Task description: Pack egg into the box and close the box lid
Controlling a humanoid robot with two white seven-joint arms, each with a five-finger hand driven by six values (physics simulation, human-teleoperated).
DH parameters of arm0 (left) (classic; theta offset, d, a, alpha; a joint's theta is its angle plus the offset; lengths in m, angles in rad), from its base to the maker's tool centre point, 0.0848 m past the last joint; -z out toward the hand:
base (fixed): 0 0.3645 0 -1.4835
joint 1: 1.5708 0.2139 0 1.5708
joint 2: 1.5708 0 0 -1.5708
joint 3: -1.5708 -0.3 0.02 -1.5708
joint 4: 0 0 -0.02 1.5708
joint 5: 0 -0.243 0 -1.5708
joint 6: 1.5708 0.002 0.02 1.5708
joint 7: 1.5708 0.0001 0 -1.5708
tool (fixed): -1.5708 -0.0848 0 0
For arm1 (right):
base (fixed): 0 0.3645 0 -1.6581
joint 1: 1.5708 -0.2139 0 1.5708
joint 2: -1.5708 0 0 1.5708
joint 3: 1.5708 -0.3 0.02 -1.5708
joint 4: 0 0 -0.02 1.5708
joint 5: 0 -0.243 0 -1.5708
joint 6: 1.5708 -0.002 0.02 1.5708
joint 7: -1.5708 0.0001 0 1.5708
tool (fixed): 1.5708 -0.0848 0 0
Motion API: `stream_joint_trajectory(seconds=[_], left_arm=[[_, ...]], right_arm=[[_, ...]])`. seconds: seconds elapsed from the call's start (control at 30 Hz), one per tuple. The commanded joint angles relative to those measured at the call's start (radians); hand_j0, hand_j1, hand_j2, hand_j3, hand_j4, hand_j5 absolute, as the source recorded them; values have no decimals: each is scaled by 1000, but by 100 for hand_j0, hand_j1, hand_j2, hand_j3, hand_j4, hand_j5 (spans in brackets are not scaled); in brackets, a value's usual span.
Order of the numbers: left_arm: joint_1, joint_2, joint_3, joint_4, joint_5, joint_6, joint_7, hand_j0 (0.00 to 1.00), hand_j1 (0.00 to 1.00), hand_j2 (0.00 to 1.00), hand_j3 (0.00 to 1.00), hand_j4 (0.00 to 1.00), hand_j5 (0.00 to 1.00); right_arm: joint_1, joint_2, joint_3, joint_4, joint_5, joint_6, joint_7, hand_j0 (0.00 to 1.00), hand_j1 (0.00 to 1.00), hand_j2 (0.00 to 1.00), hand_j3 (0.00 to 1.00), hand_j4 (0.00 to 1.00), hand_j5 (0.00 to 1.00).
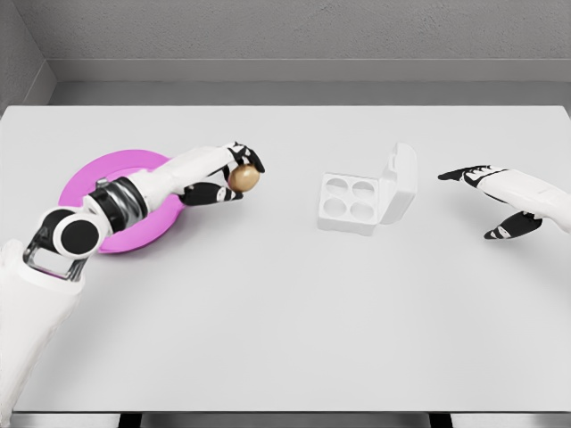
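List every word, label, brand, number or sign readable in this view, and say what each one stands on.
None: no readable text shows anywhere in the head view.
Egg box, lid open: plain white, no label.
Egg in the left hand: brown, unmarked.
Pink plate: no print.
Right hand and the table: no markings.

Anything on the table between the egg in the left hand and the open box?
Nothing visible. The left hand holds the brown egg just right of the pink round plate; only bare white table lies between it and the open white four-cup box. The right hand sits beyond the box.
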Motion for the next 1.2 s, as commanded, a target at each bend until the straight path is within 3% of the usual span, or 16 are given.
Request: stream_joint_trajectory(seconds=[0.0,0.43,1.17], left_arm=[[-2,-21,-25,0,2,2,1,36,36,36,36,36,36],[-51,-136,-71,29,0,5,1,37,37,37,37,37,37],[-115,-304,-129,232,-1,8,1,37,37,37,37,37,37]], right_arm=[[0,1,0,2,-5,1,0,100,100,100,100,100,100],[-9,0,-2,5,-5,1,0,100,100,100,100,100,100],[-9,0,-2,6,-5,1,0,100,100,100,100,100,100]])
